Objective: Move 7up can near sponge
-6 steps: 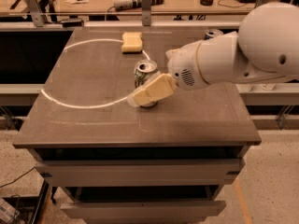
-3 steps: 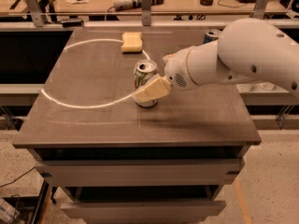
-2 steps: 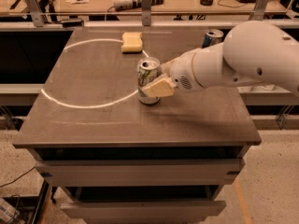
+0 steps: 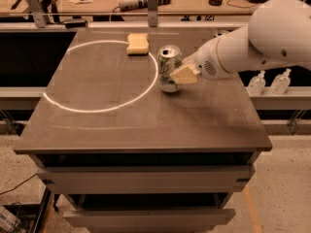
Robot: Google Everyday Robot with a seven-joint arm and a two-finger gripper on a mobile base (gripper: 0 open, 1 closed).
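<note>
- Spanning the left and middle of the dark surface (image 4: pixel 97 125), a thin white ring (image 4: pixel 73 107) is seen drawn on the top.
- Below the top, the fronts of pale drawers (image 4: pixel 146 178) are seen stacked one under another.
- At the far edge of the ring, the sponge (image 4: pixel 137 43) is seen lying flat, a pale yellow block placed over the white line.
- To the right of the sponge and nearer the camera, the 7up can (image 4: pixel 168 67) is held upright at the ring's right edge, with its silver top and green logo in view. A clear gap of bare surface is left between the 7up can and the sponge; they are near one another but not touching.
- Whether the base of the can is set on the surface or lifted just clear of it cannot be told.
- The gripper (image 4: pixel 181 73) is placed at the can's right side, above the middle of the surface.
- The fingers (image 4: pixel 184 75) are closed on the can: one tan pad is seen pressed against its right flank, while the other is hidden behind the can.
- The gripper is carried by the white arm (image 4: pixel 272 33), which is reached in from the upper right and by which the far right corner of the surface is covered.
- Past the right edge of the surface, two small clear bottles (image 4: pixel 256 84) are seen side by side on a low ledge.
</note>
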